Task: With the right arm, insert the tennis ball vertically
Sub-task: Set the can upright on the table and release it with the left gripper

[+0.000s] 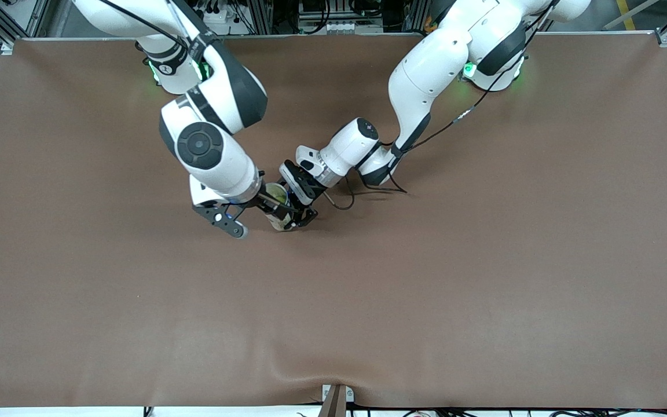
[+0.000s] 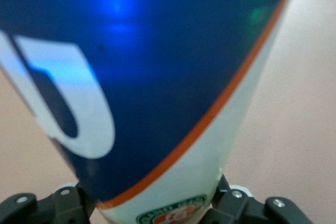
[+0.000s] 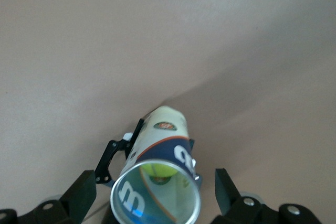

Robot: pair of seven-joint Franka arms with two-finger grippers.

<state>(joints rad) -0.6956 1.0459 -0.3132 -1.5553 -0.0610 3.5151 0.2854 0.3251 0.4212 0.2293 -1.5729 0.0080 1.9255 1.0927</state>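
Over mid-table, right gripper (image 3: pixel 152 198) spread above can (image 3: pixel 157 182) — ball (image 3: pixel 161 169) inside, left gripper (image 2: pixel 152 203) pinching can

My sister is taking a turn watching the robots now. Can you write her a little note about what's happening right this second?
Left end effector: closed on the tennis ball can, holding it upright on the table, near the middle.
Right end effector: open, directly above the can's open mouth, holding nothing.
Tennis ball: already down inside the can, seen through the opening.
Done: ball dropped in from above.
Left: probably just lift the right arm clear, then let the left one release the can.
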